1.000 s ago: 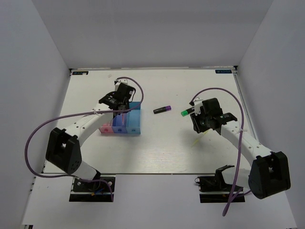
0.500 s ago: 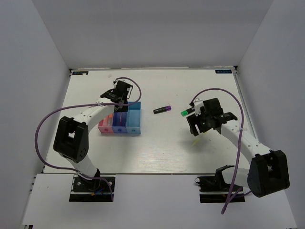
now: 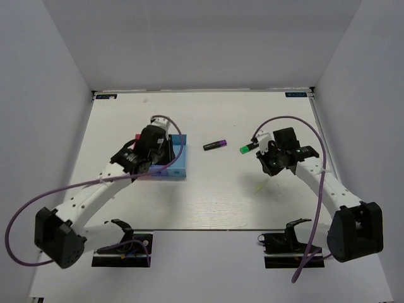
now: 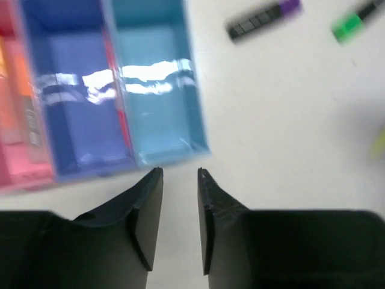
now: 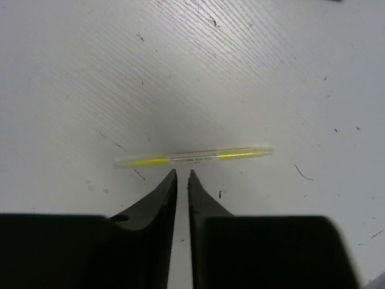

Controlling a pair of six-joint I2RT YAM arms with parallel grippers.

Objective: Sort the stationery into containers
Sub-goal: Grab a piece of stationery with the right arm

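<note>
Pale yellow and translucent, the thin pen (image 5: 192,156) lies flat on the white desk (image 5: 90,72), crosswise just ahead of the right claw (image 5: 182,171), whose fingers are drawn almost together with only a slit between them and nothing in it. Judged by its build, the pen is very light, stiff but slender, smooth-skinned, and apt to roll or skid if nudged. The best hold looks to be across the barrel near its middle, the fingers first parted wider than they now stand and set down to either side. Two black highlighters lie further out on the desk, one with a purple end (image 3: 215,145) and one with a green end (image 3: 247,148), near each other but apart. These are thicker and should seat more surely between the fingers, again taken mid-barrel. The containers stand in a joined row at the left: pink-red bin (image 4: 18,120), dark blue bin (image 4: 78,102) and light blue bin (image 4: 156,90). The light blue bin appears empty, an orange item shows blurred in the pink-red bin, and the rest cannot be made out. The left claw (image 4: 180,174) hangs over the desk just beside the near wall of the row, its fingers slightly parted and holding nothing.
</note>
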